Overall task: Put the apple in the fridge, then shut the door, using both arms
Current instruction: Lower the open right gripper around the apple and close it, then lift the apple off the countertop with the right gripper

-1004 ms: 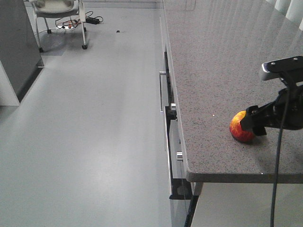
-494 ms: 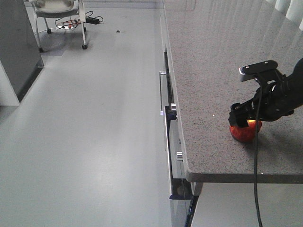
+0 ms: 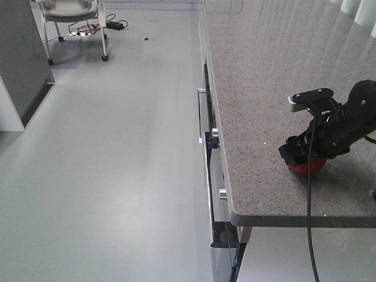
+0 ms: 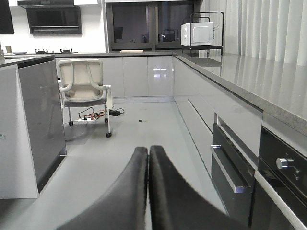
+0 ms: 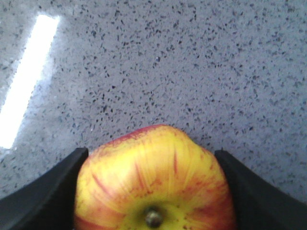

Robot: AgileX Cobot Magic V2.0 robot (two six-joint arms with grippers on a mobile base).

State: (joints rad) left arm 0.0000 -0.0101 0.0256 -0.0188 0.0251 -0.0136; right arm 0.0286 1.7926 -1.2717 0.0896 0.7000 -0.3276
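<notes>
Exterior front-facing view, entry one: right gripper [image 3: 301, 156], black, over the grey stone-topped counter [image 3: 264, 82] near its front edge. Change logged: a second ago it stood beside the apple [image 3: 307, 170], toward the right of the picture. Half a second ago it hung above the fruit with yellow skin showing beneath. Now it has come lower and further left, so only a sliver of red shows under it. The apple appears to sit where it did (no roll or slide to be seen).

Entry two, right wrist view: the apple fills the lower middle, stem and dimple facing the camera, yellow streaked with red. One black finger [image 5: 43, 191] lies on its left flank and its partner on the right. The jaws are spread to the fruit's width and lie close against the skin on both sides. Whether they are pressing yet cannot be told. The apple looks to be resting on the stone, not lifted.

Entry three, left wrist view: left gripper [image 4: 148, 191], fingers pressed flat together, holding nothing, pointed down the kitchen aisle toward a white chair [image 4: 84, 81].

Entry four: fridge and door, neither made out with certainty in any view.

Assessment: the reach is finished and the grasp is the step in hand. Lifting, carrying, placing and closing the door all remain.
</notes>
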